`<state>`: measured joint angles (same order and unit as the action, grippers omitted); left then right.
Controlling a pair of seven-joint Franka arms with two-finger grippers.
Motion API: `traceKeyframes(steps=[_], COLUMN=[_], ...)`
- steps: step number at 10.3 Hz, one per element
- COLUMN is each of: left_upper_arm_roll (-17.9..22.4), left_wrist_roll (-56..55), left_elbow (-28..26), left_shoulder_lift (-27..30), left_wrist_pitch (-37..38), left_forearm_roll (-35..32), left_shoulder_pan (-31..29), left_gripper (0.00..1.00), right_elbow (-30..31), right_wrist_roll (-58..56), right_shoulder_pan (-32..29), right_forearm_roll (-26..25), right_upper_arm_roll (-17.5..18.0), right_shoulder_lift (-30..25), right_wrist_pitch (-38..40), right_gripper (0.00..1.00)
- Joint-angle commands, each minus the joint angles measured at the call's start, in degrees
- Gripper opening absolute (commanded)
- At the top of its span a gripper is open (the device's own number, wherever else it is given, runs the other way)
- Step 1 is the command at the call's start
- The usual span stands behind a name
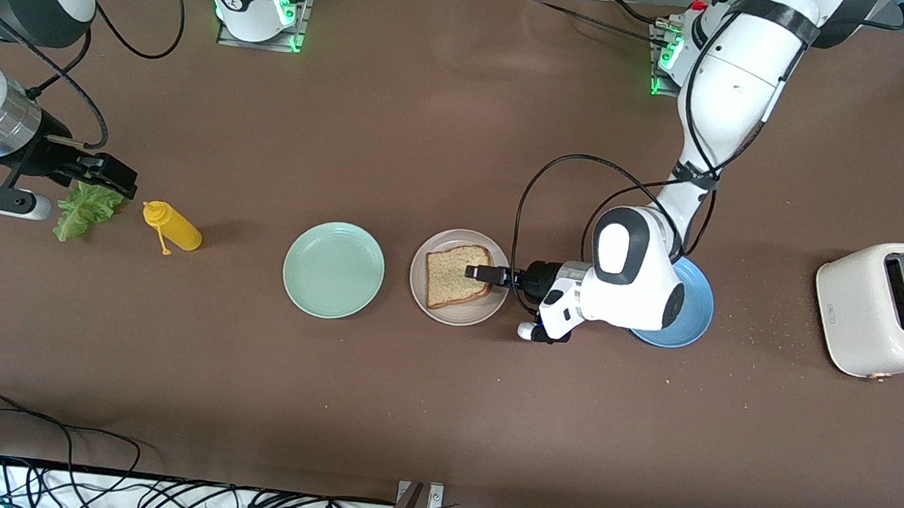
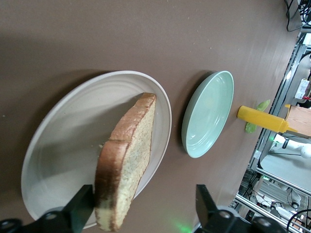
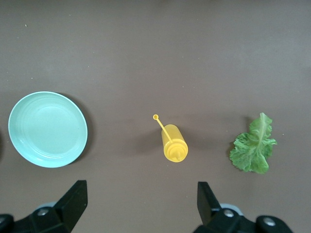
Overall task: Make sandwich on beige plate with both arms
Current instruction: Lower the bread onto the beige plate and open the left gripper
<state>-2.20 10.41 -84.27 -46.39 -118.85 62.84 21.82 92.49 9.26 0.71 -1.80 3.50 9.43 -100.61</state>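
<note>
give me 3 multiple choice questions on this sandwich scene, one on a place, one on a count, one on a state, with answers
1. Where does the bread slice nearest the left gripper lie?
A. on the mint green plate
B. on the beige plate
C. on the blue plate

2. How many plates are on the table?
A. two
B. three
C. four

3. What is the state of the left gripper?
A. open, with the slice between its fingers
B. shut on the yellow bottle
C. shut on the lettuce leaf

Answers:
1. B: the slice rests on the beige plate, beside the mint green plate.
2. B: the mint green and beige plates and the blue plate under the left arm make three.
3. A: the left wrist view shows both fingers spread apart, the slice's edge between them.

The right gripper hangs open over the lettuce leaf.
</note>
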Motion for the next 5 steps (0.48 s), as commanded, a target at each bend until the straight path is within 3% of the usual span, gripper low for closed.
traceKeyframes(steps=[1, 5], left_upper_arm_roll=[0.36, 0.36], left_wrist_roll=[-2.84, -6.28], left_elbow=[-0.46, 0.07], left_shoulder_lift=[1.22, 2.88], left_wrist_pitch=[0.02, 2.83], left_forearm_roll=[-4.28, -9.30], left_shoulder_pan=[-0.02, -2.65], left_gripper=[1.00, 1.00], right_elbow=[-0.73, -0.73], right_wrist_roll=[0.59, 0.67], right_shoulder_pan=[-0.62, -0.62], right_forearm_roll=[1.00, 0.92], right_upper_arm_roll=[0.45, 0.45], right_shoulder_lift=[0.15, 0.15], right_wrist_pitch=[0.77, 0.77], right_gripper=[1.00, 1.00])
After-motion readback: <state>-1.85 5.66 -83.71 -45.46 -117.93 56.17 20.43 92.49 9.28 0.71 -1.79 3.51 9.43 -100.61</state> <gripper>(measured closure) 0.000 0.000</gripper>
